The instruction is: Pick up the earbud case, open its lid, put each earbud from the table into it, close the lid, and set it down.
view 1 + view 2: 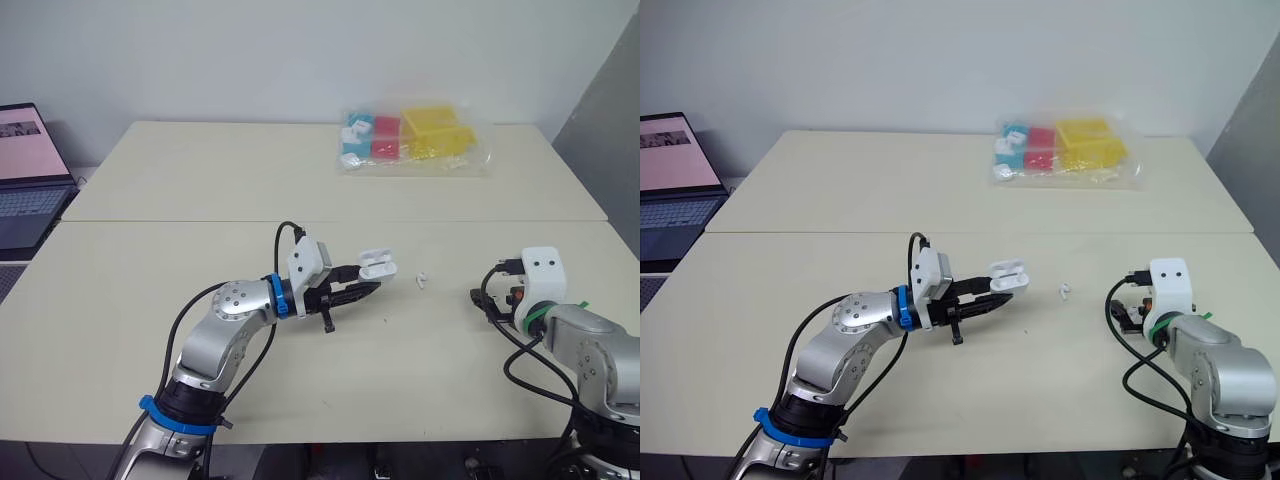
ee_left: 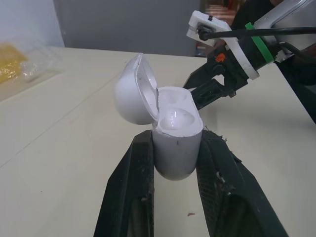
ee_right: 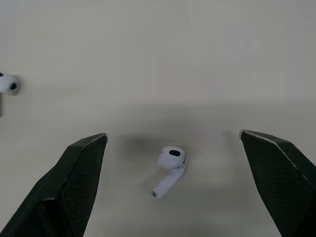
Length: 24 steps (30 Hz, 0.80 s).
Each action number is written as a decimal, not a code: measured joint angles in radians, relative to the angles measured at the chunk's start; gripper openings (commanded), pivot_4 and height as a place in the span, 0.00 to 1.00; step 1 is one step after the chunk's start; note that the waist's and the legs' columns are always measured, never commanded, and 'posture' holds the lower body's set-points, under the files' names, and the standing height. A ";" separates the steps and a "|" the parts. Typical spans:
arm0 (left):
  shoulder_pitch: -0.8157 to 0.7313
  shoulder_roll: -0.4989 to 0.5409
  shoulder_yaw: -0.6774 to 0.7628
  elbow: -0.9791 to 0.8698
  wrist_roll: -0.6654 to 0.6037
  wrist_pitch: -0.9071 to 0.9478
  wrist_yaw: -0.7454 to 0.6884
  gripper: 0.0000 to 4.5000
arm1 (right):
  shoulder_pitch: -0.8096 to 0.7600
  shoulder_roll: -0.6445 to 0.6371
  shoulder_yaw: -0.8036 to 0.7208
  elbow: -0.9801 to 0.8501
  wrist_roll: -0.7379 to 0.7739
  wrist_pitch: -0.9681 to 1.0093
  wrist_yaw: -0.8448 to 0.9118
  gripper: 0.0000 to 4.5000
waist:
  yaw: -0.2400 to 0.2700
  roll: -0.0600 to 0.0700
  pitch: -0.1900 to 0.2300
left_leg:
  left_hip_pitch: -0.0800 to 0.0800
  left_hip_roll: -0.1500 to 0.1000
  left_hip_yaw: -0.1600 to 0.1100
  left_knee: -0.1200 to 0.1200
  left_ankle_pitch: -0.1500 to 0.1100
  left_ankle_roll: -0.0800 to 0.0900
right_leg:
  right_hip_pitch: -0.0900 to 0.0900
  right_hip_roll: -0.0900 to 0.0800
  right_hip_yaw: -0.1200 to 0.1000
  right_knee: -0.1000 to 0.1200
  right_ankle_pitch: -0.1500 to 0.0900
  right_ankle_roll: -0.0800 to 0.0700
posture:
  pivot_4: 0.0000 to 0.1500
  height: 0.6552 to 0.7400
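A pale bench [image 1: 150, 300] seen from above, with two robot arms reaching over it. The left gripper [image 2: 176, 140] is clamped on the body of a white earbud case [image 1: 376, 264], one black finger on each side, holding it upright just above the bench. The case's lid [image 2: 133, 89] is swung open and tipped back on its hinge, and the cavity looks empty. To the right of the case, well apart from it, the right gripper [image 3: 173, 134] hangs low over the bench with its fingers spread wide and nothing between them but bare bench and one earbud [image 3: 170, 168]. That earbud lies flat, about centred in the gap and touching neither finger; its stem runs slantwise to the line between the fingers, neither along it nor square across it. A second earbud [image 1: 422, 278] lies on the bench between the case and the right gripper, nearer the case. The right arm is clearly the nearer one for the centred earbud, which seems the next pick; the slanted stem may call for closing on the rounded head. Far beyond the case, a clear bag [image 1: 410, 140] of coloured pieces rests on the bench.
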 measured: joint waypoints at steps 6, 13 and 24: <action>0.008 0.000 0.000 -0.001 0.003 0.000 0.000 0.18 | -0.004 0.042 -0.006 0.029 -0.006 -0.004 -0.026 1.00 | -0.001 0.000 0.000 | 0.000 0.000 0.000 0.000 0.000 0.000 | 0.000 0.001 0.000 0.000 0.000 0.000 | 1.00 1.00; 0.015 0.000 -0.001 -0.005 0.006 0.000 0.001 0.18 | -0.010 0.092 -0.031 0.047 -0.016 -0.001 -0.057 0.88 | -0.001 0.000 0.000 | 0.000 0.000 0.000 0.000 0.000 0.000 | 0.000 0.001 0.000 0.000 0.000 0.000 | 1.00 1.00; 0.016 0.000 -0.001 -0.005 0.021 -0.002 0.001 0.18 | -0.017 0.108 -0.051 0.064 -0.016 -0.019 -0.063 0.10 | -0.001 0.000 0.000 | 0.000 0.000 -0.001 0.000 0.000 0.000 | 0.000 0.001 -0.001 0.000 0.000 0.000 | 1.00 1.00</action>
